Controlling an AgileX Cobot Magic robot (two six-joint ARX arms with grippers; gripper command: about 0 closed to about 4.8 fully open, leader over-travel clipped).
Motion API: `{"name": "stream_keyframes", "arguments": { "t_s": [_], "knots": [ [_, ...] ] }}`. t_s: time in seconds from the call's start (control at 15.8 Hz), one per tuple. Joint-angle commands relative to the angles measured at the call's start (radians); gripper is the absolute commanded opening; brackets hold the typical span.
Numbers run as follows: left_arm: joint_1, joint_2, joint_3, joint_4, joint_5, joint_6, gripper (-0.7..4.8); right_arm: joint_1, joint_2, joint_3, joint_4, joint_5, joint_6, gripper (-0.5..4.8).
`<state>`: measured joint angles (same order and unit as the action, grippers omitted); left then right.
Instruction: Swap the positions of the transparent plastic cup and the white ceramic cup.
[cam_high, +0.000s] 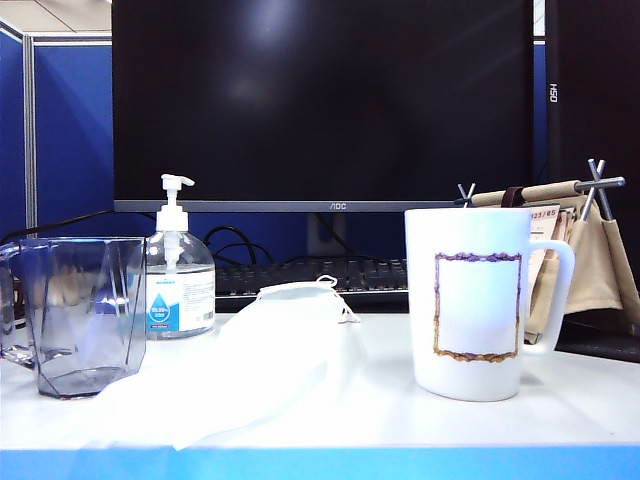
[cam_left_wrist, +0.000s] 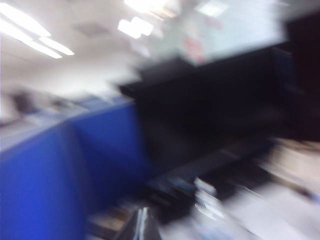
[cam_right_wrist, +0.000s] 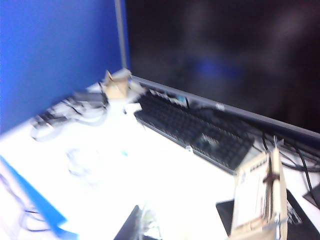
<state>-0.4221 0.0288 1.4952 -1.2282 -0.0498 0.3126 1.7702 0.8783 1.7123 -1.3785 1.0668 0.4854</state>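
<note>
On the left of the white counter (cam_high: 590, 400): the transparent plastic cup (cam_high: 85, 315), clear with a faint blue-grey tint, angular faceted sides, thick base, upright. On the right: the white ceramic cup (cam_high: 480, 300), tall, glossy, smooth-walled, handle turned to the right, a brown-purple rectangular outline on its front, also upright. Well apart, with a soft crumpled white face mask (cam_high: 260, 365) lying between, its elastic loop showing at the top.

Just behind and to the right of the tumbler: a clear pump bottle (cam_high: 178, 275) with a blue label and white pump head. Further back: a black keyboard (cam_high: 310, 280), a large dark monitor (cam_high: 320, 100) filling most of the background, blue partition panels (cam_high: 70, 130) on the left, and a beige desk calendar (cam_high: 575, 250) on a metal-ended rail behind the mug's handle. Nothing standing directly in front of either cup.

No arm visible in the exterior view. Left gripper (cam_left_wrist: 142, 227): only a dark, closed-looking tip at the edge of a heavily blurred left wrist view, clenched, nothing seen in it, aimed toward the partition and monitor. Right gripper (cam_right_wrist: 137, 227): a dark sliver low in the right wrist view, above the counter near the keyboard and calendar, likewise clenched, holding nothing visible.
</note>
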Motion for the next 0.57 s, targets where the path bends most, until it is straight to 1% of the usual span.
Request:
{"name": "stream_keyframes", "arguments": {
  "t_s": [0.06, 0.19, 0.25, 0.38, 0.44, 0.57],
  "knots": [
    [-0.167, 0.007, -0.159, 0.011, 0.029, -0.084, 0.17, 0.113, -0.146, -0.340, 0.100, 0.216, 0.147, -0.06],
    [-0.211, 0.007, -0.270, 0.050, 0.029, -0.085, 0.17, 0.103, -0.184, -0.447, 0.097, 0.256, 0.237, -0.06],
    [-0.217, 0.007, -0.332, 0.076, 0.030, -0.085, 0.17, 0.091, -0.194, -0.481, 0.097, 0.252, 0.261, -0.06],
    [-0.217, 0.007, -0.459, 0.150, 0.101, -0.089, 0.17, 0.051, -0.194, -0.513, 0.084, 0.207, 0.275, -0.06],
    [-0.217, 0.007, -0.541, 0.213, 0.150, -0.113, 0.17, 0.021, -0.195, -0.520, 0.068, 0.181, 0.308, -0.06],
    [-0.217, 0.007, -0.640, 0.294, 0.198, -0.159, 0.17, -0.032, -0.198, -0.543, 0.018, 0.164, 0.430, -0.06]
  ]
}}
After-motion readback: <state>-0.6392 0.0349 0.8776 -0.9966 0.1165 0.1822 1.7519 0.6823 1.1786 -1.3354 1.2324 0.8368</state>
